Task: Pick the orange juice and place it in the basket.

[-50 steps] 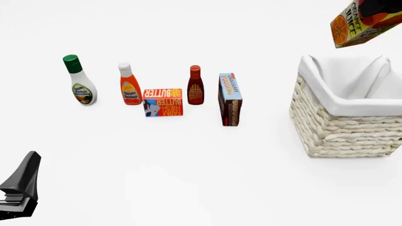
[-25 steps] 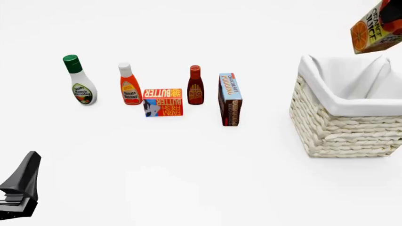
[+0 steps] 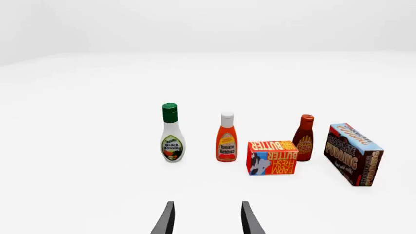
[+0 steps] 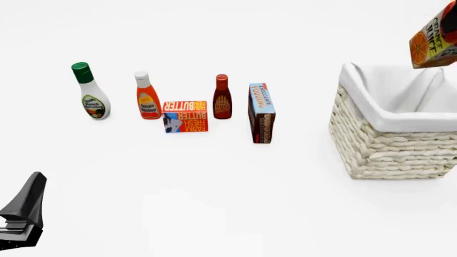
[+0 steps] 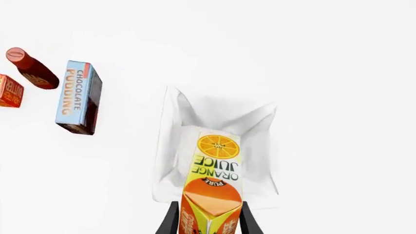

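The orange juice [image 4: 431, 44] is a carton with an orange-slice picture, hanging tilted in the air at the front view's top right edge, above the far right part of the basket [image 4: 391, 150]. The basket is cream wicker with a white cloth lining. In the right wrist view the orange juice [image 5: 215, 170] sits between the two dark fingers of my right gripper [image 5: 208, 222], which is shut on it, and the basket's lining [image 5: 170, 146] lies open directly beneath. My left gripper [image 3: 206, 222] is open and holds nothing, low at the near left of the table [image 4: 25, 211].
A row of groceries stands left of the basket: a ranch dressing bottle [image 4: 91, 96], a ketchup bottle [image 4: 147, 99], a butter box [image 4: 185, 116], a BBQ sauce bottle [image 4: 222, 99] and a chocolate pudding box [image 4: 260, 112].
The orange juice, held by my right gripper, has moved to the right and slightly down over the basket. The left arm and the groceries have not moved.
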Available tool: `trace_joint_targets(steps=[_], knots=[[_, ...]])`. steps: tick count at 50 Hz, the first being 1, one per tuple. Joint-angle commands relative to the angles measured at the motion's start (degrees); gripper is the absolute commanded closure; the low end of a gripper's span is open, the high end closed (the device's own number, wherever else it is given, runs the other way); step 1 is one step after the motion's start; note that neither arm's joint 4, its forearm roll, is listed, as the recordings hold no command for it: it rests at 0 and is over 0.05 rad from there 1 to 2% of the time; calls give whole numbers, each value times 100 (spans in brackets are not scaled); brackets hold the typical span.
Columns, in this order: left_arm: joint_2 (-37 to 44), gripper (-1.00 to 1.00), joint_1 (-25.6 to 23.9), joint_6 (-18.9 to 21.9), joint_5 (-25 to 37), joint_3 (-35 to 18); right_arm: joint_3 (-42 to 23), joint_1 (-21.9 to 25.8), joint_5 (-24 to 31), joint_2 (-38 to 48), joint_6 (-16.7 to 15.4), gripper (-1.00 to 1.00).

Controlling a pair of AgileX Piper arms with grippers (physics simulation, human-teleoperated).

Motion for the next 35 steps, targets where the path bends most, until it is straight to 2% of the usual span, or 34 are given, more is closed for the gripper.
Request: trace_joint_targets(steps=[1,8,21,23,35], knots=[[0,-100,-1,0,0,0,4,7,0,52,300,100],[0,-100,-1,0,0,0,16,87,0,214,630,100],[-2,-100,1,0,0,0,24,-4,0,383,869,100],[0,-100,-1,-1,0,0,63,-124,0,380,773,100],[0,-100,0,0,0,0,87,-111,0,519,844,100]])
